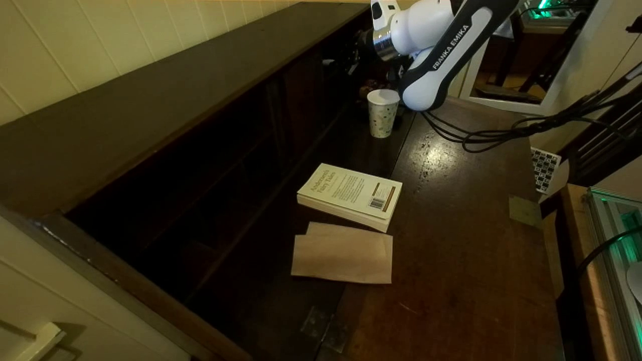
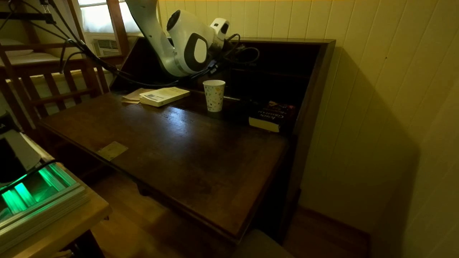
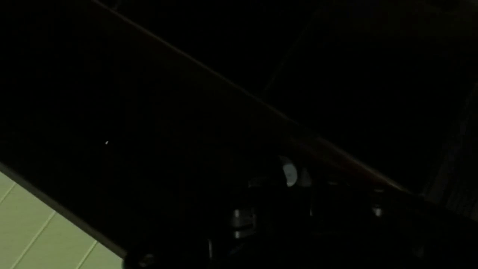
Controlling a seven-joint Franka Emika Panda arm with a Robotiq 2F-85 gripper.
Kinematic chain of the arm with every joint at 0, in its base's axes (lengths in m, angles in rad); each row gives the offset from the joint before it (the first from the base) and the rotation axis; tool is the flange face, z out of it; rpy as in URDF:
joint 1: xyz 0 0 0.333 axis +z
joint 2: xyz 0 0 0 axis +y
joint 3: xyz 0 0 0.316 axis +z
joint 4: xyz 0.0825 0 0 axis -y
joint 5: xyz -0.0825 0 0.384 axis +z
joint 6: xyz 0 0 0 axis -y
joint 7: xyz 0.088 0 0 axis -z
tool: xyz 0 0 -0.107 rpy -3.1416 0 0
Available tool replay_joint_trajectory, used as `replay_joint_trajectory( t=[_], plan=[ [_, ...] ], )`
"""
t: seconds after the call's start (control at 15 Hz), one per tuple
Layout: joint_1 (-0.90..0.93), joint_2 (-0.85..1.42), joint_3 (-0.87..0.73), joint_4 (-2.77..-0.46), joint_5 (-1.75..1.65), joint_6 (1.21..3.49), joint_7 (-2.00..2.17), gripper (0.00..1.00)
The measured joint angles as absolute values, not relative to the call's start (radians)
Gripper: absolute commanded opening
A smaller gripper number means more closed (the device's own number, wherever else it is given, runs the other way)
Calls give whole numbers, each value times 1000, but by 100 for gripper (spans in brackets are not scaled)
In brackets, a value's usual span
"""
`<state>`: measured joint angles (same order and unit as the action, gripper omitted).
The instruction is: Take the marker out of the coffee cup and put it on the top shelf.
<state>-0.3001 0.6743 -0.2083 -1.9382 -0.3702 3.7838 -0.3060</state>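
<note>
The white patterned coffee cup [image 1: 382, 118] stands upright on the desk, also in an exterior view [image 2: 214, 96]. No marker shows above its rim. The top shelf [image 1: 165, 95] is the upper shelf inside the unit, under the long dark board along the wall. My gripper [image 1: 351, 60] is in shadow by the shelving unit's front, above and behind the cup; cables cover it in an exterior view [image 2: 244, 53]. The wrist view is very dark. There the gripper [image 3: 295, 183] has a small pale rounded thing [image 3: 289, 172] between its fingers. I cannot tell if this is the marker. A pale piece also shows near the gripper in an exterior view, and I cannot tell if that is the marker either.
A white book [image 1: 351, 193] and brown napkins [image 1: 346, 255] lie on the desk [image 1: 451, 240]. A black book [image 2: 267, 116] lies near the unit's side wall. The arm's cables [image 1: 501, 133] hang over the desk. Dark dividers [image 1: 278, 120] split the compartments.
</note>
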Motion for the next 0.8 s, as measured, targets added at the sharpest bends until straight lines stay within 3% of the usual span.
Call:
replay_joint_trajectory(
  t=[0.2,0.33,0.8],
  plan=[
    [-308,687,-197,-1920,-372,3775,-294,4],
    [-313,694,-190,-1910,-373,3774,-286,43],
    [-315,697,-186,-1893,-374,3774,-278,91]
  ],
)
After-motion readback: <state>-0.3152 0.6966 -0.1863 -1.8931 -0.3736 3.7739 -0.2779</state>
